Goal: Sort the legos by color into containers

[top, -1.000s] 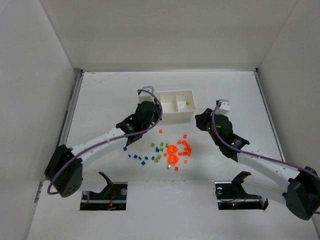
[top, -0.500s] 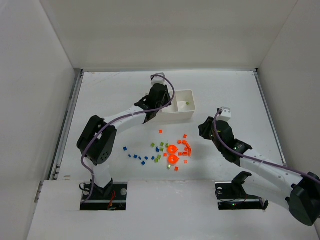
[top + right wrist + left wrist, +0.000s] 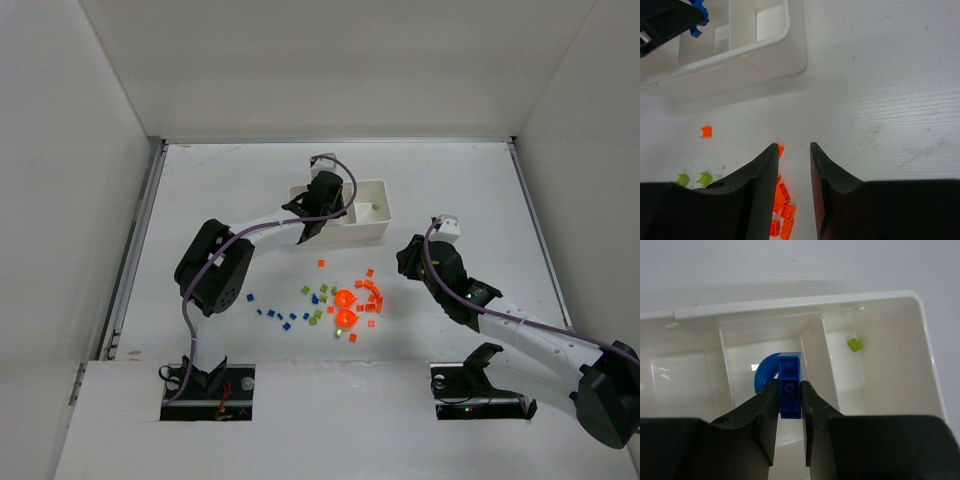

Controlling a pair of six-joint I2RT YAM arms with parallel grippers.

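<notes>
My left gripper (image 3: pixel 790 386) is shut on a blue lego (image 3: pixel 791 399) that has a rounded blue part (image 3: pixel 764 374) behind it. It hangs over the middle compartment of the white tray (image 3: pixel 880 296). One yellow-green lego (image 3: pixel 854 344) lies in the right compartment. In the top view the left gripper (image 3: pixel 334 198) is over the tray (image 3: pixel 383 226). My right gripper (image 3: pixel 793 147) is open and empty, low over the table beside the orange legos (image 3: pixel 783 196). It stands right of the lego pile (image 3: pixel 352 300) in the top view, at the right gripper (image 3: pixel 406 260).
Loose blue legos (image 3: pixel 276 315) and green legos (image 3: pixel 320 294) lie left of the orange pile. A single orange lego (image 3: pixel 706 131) and two green ones (image 3: pixel 695 179) lie left of my right fingers. White walls enclose the table on three sides.
The left arm swung from the tray's front left to above its middle compartment, still holding the blue lego. The right gripper opened wider and drew back toward the pile.
</notes>
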